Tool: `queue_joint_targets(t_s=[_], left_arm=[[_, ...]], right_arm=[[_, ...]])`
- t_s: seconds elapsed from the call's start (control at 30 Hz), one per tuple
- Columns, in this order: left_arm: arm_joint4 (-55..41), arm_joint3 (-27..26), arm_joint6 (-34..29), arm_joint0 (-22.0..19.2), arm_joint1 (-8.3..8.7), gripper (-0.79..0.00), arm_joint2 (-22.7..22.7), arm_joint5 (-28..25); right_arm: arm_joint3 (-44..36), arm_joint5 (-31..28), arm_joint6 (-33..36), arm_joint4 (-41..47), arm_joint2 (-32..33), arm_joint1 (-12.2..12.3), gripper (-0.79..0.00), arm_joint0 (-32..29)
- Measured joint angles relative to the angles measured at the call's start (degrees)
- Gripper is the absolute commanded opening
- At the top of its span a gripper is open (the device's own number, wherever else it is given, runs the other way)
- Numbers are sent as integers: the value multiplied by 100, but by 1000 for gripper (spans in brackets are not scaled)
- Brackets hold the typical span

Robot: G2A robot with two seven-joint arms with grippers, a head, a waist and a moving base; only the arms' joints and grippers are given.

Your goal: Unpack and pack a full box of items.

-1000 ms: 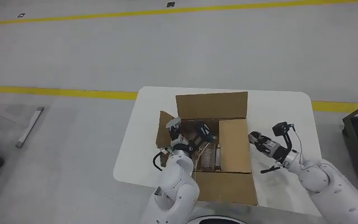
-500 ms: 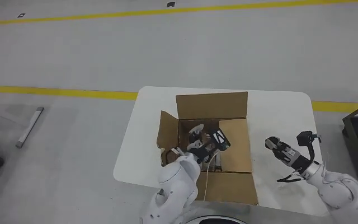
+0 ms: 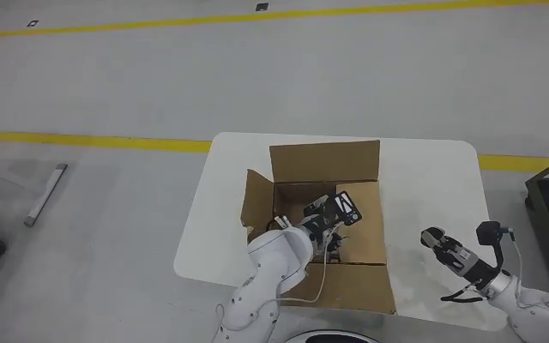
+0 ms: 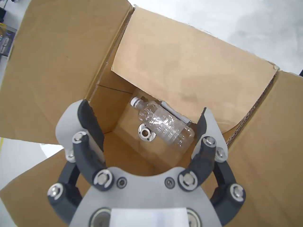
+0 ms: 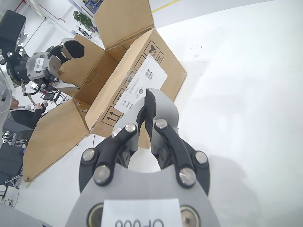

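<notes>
An open cardboard box (image 3: 326, 161) stands in the middle of the white table (image 3: 429, 171), all its flaps folded out but the right one. My left gripper (image 3: 330, 208) hangs over the box's opening, open and empty (image 4: 146, 121). Below it, a clear plastic bottle (image 4: 163, 125) with a white cap lies on the box floor, beside a small round metal part (image 4: 145, 133) and a flat silver-edged item (image 4: 175, 114) half hidden under an inner flap. My right gripper (image 3: 431, 238) is shut with nothing in it (image 5: 146, 109), above the bare table to the right of the box (image 5: 142, 67).
The box's right flap (image 3: 358, 223) lies inward over part of the opening, and the near flap (image 3: 347, 287) lies spread out. Bare tabletop (image 5: 236, 72) stretches to the right of the box. A dark cabinet (image 3: 539, 197) stands off the table's right end.
My left gripper has moved to the right, further over the box's inside. My right gripper has drawn back from the box toward the table's near right corner.
</notes>
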Motion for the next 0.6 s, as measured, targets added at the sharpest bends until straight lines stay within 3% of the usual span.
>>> queue_joint_targets(t_s=[0.23,0.37,0.47,0.6], left_arm=[[-145,12,133,72,-2,0,-64,121],[-1397,96,466,219,-32,0,-354,586],[-2422,118,284,210,-55,0,-557,968],[-2973,24,91,235,-85,0,-593,1659]], right_arm=[[-51,-29,36,-75,-100,-17,-785,-6],[-55,-43,14,-120,-137,-27,-785,7],[-50,-62,-3,-129,-141,-31,-785,-3],[-28,-88,-24,-142,-135,-35,-785,-27]])
